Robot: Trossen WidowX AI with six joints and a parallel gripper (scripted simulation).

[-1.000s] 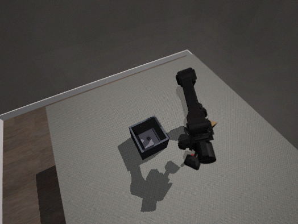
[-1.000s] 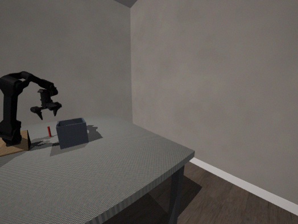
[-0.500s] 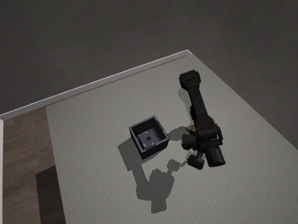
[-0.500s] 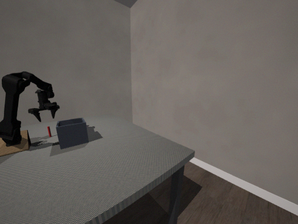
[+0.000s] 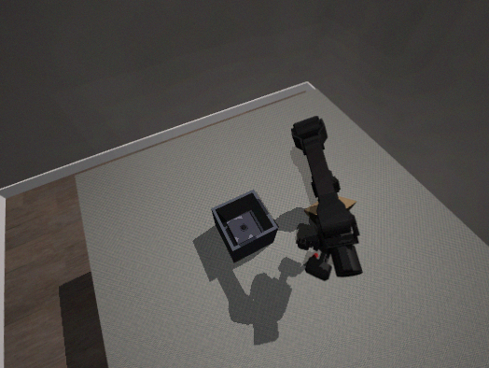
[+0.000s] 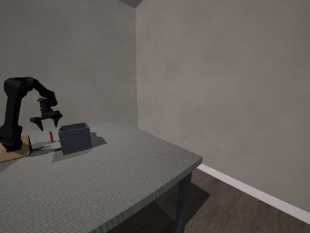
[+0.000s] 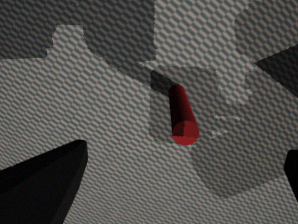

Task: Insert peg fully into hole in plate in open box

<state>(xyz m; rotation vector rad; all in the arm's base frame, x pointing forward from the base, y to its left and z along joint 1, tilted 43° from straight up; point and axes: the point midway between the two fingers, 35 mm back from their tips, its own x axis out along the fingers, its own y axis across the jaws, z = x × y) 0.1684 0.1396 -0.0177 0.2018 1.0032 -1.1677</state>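
Note:
A small red peg point(image 6: 51, 136) stands upright on the grey table, right of the box in the top view. In the wrist view the peg point(image 7: 182, 116) is seen from above, between the two dark fingers. In the top view only a red speck of the peg point(image 5: 316, 256) shows under the arm. My gripper point(image 6: 47, 122) hangs above the peg, pointing down, open and empty. It also shows in the top view point(image 5: 314, 254). The open dark box point(image 5: 244, 225) stands left of the gripper, with a grey plate and its hole point(image 5: 244, 227) at the bottom. In the exterior view the box point(image 6: 75, 138) is upright.
The arm's base sits on a tan wooden block point(image 6: 16, 149) at the left of the exterior view. The table's edge point(image 5: 154, 135) runs behind the box. The arm's shadow falls on the mat in front of the box.

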